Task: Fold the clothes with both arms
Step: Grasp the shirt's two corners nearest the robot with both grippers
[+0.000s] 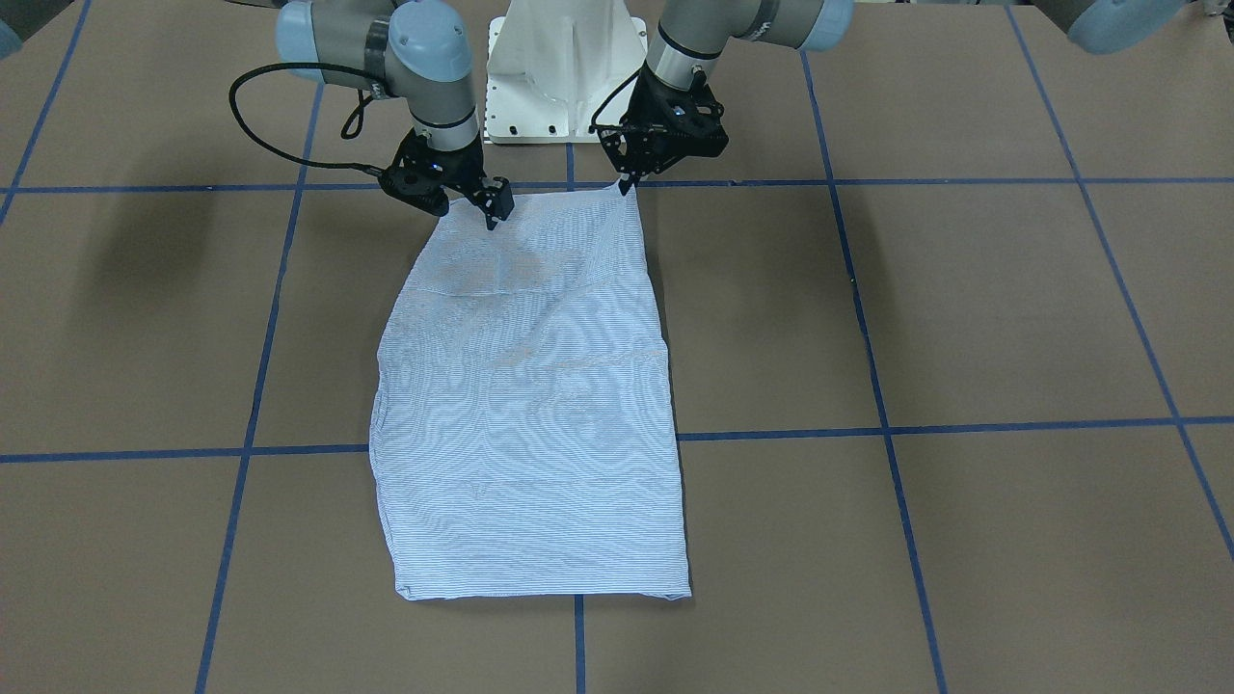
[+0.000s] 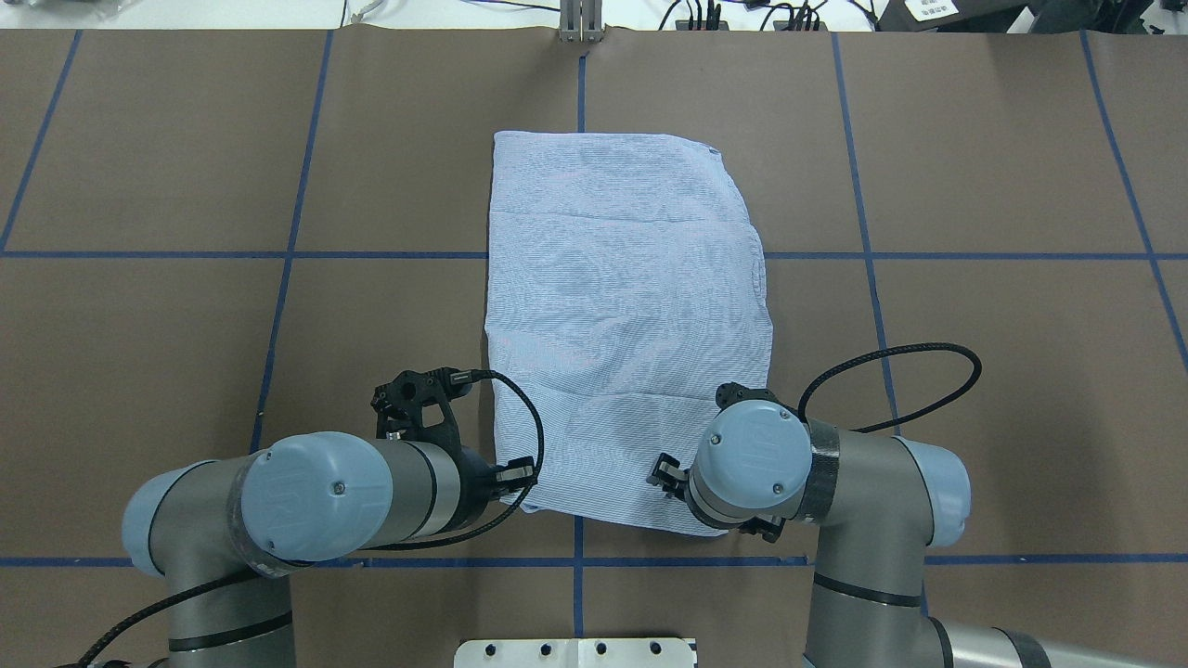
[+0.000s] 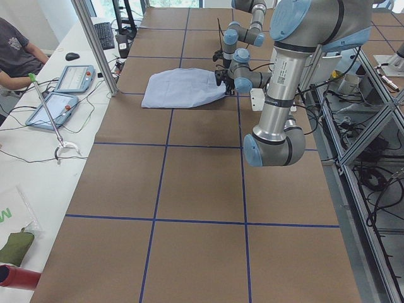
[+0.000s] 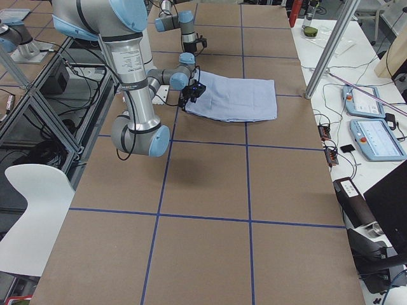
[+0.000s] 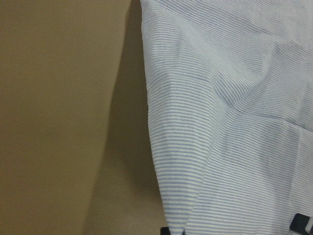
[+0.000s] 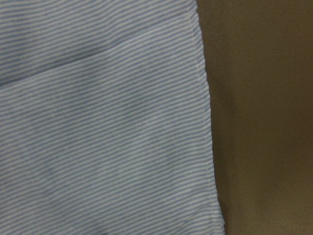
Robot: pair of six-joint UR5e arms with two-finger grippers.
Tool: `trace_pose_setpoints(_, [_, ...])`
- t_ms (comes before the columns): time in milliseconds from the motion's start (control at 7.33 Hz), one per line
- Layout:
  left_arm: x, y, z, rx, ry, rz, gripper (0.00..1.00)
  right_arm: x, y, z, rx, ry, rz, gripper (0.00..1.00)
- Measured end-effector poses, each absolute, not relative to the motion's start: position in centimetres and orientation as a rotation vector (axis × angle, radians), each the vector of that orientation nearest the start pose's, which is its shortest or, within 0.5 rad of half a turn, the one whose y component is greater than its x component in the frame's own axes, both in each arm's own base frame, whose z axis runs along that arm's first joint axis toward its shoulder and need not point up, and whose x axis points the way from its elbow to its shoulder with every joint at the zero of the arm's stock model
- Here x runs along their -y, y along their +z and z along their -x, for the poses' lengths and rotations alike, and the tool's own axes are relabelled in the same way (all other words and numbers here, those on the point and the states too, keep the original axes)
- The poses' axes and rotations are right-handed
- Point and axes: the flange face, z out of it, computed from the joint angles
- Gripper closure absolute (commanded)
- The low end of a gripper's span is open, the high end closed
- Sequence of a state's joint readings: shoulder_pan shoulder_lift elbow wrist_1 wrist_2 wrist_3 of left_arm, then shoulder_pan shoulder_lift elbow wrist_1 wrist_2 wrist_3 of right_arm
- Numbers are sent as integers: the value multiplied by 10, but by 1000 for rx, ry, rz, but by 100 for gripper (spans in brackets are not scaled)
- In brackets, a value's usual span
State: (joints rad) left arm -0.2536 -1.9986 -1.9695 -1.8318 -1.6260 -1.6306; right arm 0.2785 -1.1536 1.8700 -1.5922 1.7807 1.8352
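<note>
Left gripper (image 1: 629, 185): clamps tight on the shirt (image 2: 622, 306) at its 7 o'clock corner, as seen from overhead; pinches that corner up into a small peak above the table (image 2: 974, 371). Right gripper (image 1: 494, 214): hangs over the 5 o'clock corner, fingertips down at the cloth; wide open, not yet gripping. Shirt: light blue, finely striped, folded to a rough rectangle; lies flat at table centre, runs from both grippers toward 12 o'clock, crosses a blue tape line (image 2: 278, 255); ends in a straight far edge.
</note>
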Motion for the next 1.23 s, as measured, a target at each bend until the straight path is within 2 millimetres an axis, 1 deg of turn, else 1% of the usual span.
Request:
trace_pose_setpoints(136, [268, 219, -526, -1090, -252, -56, 100, 275, 304, 553, 700, 446, 198, 37])
trace_pose_setpoints(273, [269, 219, -526, -1090, -252, -56, 100, 275, 304, 553, 700, 444, 198, 39])
trace_pose_setpoints(546, [269, 219, -526, -1089, -254, -58, 100, 275, 305, 553, 700, 442, 197, 39])
trace_pose_setpoints(682, [269, 219, -526, -1089, -254, -59, 100, 275, 305, 553, 699, 441, 196, 43])
trace_pose_setpoints(955, [269, 220, -526, -1087, -255, -59, 100, 277, 304, 552, 702, 443, 195, 77])
trace_pose_setpoints(1228, [269, 220, -526, -1087, -255, -59, 100, 280, 302, 551, 706, 447, 193, 96])
